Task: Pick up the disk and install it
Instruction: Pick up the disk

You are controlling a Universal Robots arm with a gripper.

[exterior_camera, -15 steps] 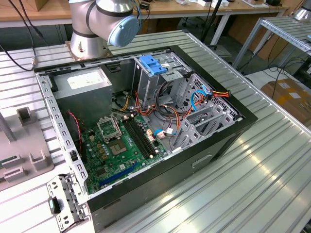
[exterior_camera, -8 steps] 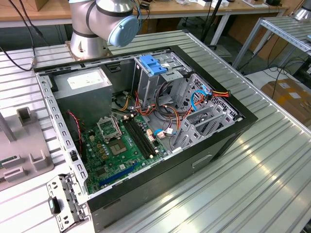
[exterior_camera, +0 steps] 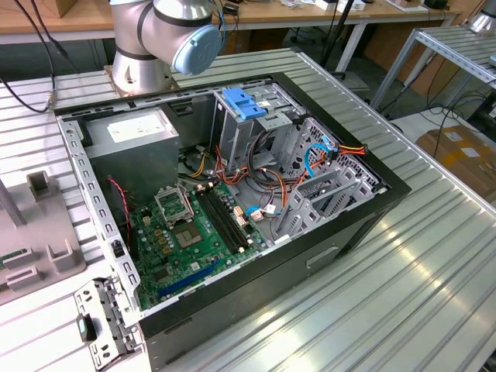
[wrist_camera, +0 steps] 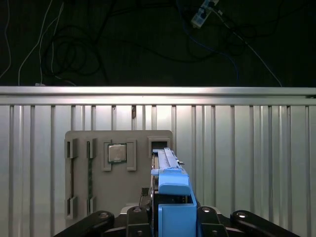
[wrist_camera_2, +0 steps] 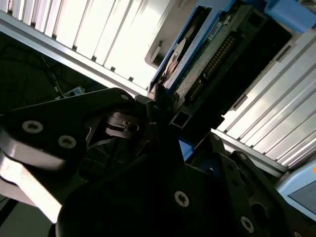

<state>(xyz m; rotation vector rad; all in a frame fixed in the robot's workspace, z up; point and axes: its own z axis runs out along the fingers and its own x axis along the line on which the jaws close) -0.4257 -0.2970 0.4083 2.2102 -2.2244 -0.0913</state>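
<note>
In the first wrist view my gripper (wrist_camera: 170,219) holds the disk (wrist_camera: 167,159) edge-on, its dark finger links on either side of the blue carrier frame (wrist_camera: 173,197). The second wrist view shows the disk (wrist_camera_2: 207,54) from close by, with its circuit-board side and connector row between blue frame edges just beyond the gripper (wrist_camera_2: 163,116). The disk hangs above a grey fixture plate (wrist_camera: 98,197) on the ribbed metal table (wrist_camera: 247,158). In the exterior view the robot arm (exterior_camera: 170,31) rises behind the open computer case (exterior_camera: 364,209).
The open case holds a green motherboard (exterior_camera: 186,232), a grey power-supply box (exterior_camera: 132,136), a drive cage with a light-blue bracket (exterior_camera: 242,103) and coloured cables (exterior_camera: 325,155). The fixture plate carries a processor chip (wrist_camera: 117,153) and several slots. Beyond the table edge (wrist_camera: 158,91) lie dark floor cables.
</note>
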